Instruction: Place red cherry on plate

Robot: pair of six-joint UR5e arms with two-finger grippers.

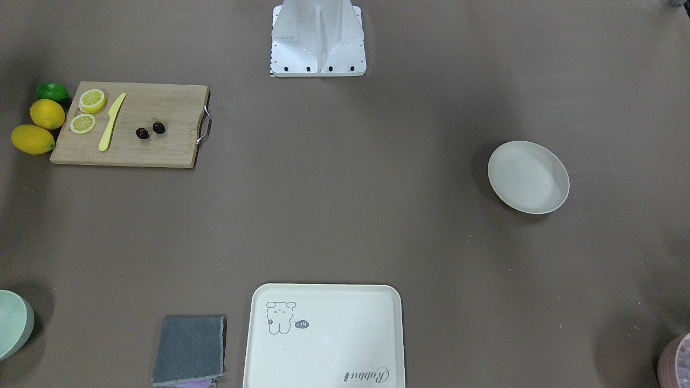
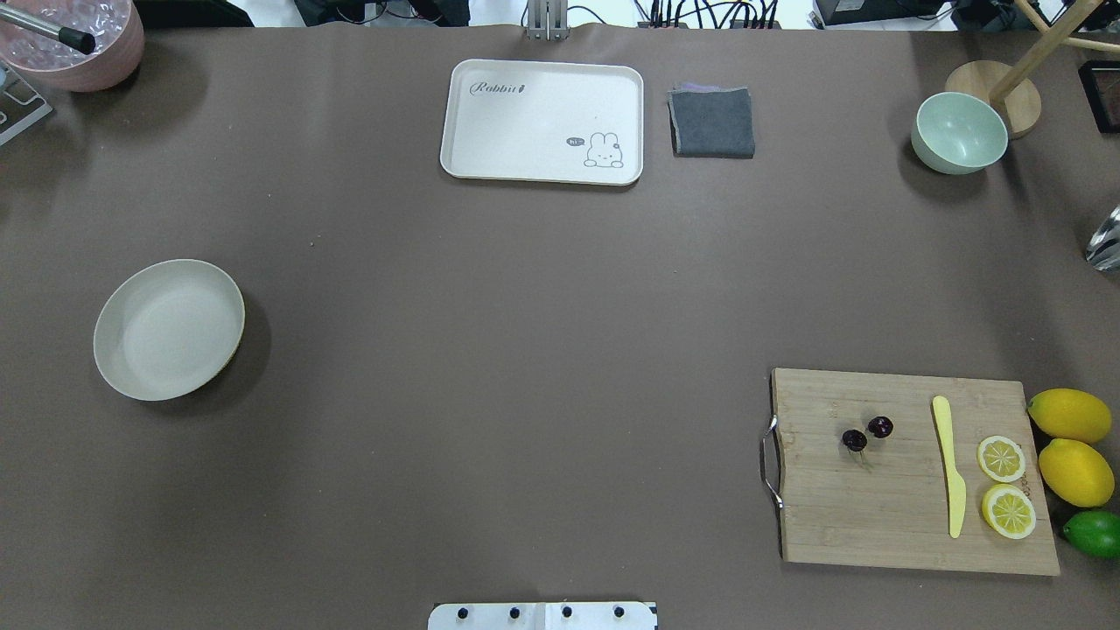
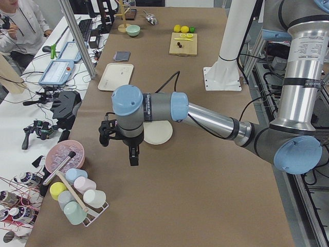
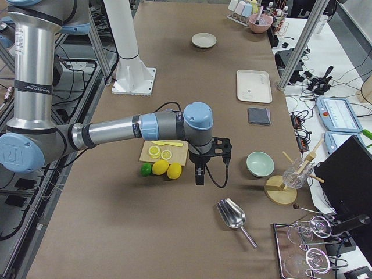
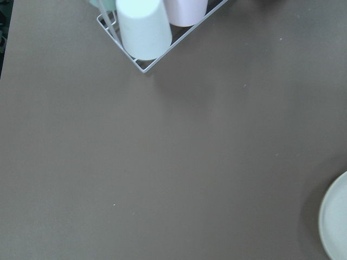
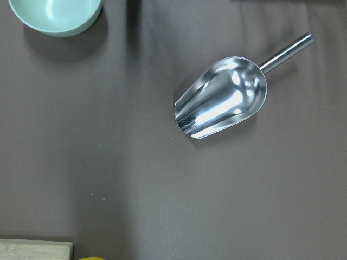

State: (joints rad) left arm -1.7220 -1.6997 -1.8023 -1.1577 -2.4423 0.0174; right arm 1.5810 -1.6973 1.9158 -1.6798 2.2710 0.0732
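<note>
Task is not starting yet, nothing done. Cherry [image 2: 866, 434] is sitting on the board [image 2: 901, 525] on the robot's right side, just beside the knife [image 2: 948, 464] and touching nothing else. Plate [image 2: 168, 329] is lying bare, well apart on the left side. Neither arm is showing in the overhead or front views.

Right gripper [image 4: 199, 176] is hanging above the table past the board's outer end, near the lemons [image 4: 168, 170], not over the cherry. Its wrist view is showing a scoop [image 6: 222, 97], a green bowl [image 6: 56, 13] and the edges of the board and a lemon. Left gripper [image 3: 133, 157] is hovering just beside the plate, toward the cup rack [image 3: 77, 198].

Both grippers are showing only in the side views, so I cannot tell if their fingers are spread or pressed together. Neither one is carrying anything that I can make out.

Everything is left: reaching the cherry, gripping it, carrying it across the table, dropping it on the plate. Judging by position, the right arm is looking like the one to pick.
</note>
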